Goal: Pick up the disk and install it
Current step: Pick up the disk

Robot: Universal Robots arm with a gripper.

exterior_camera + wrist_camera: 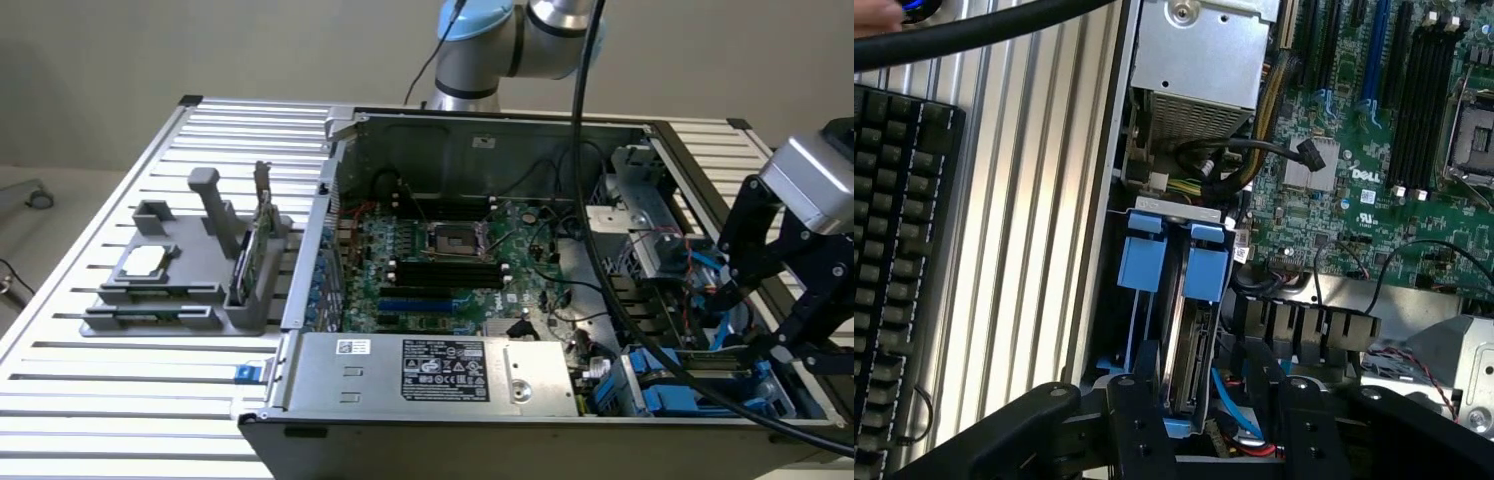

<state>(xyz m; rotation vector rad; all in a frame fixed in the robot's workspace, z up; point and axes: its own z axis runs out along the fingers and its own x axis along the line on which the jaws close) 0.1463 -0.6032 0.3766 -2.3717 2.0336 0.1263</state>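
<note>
The disk [1191, 345] stands on edge in the drive bay at the corner of the open computer case [334, 200]. It shows a silver-grey edge inside its blue carrier, whose two blue tabs [1204, 270] stick up at one end. My gripper [1204, 405] straddles the disk's near end with its black fingers [1146, 395] open, and a gap shows between the disk and the far finger. In the exterior view the gripper [781, 340] hangs over the case's right front corner, above the blue bays [667, 385].
The motherboard [441, 260] fills the case floor, and the power supply [427, 370] lies along its front. A grey holder [174, 290] with a small silver chip and an upright green card stands on the slatted table at the exterior view's left. A keyboard [894, 250] lies beside the case. A black cable [601, 250] drapes across.
</note>
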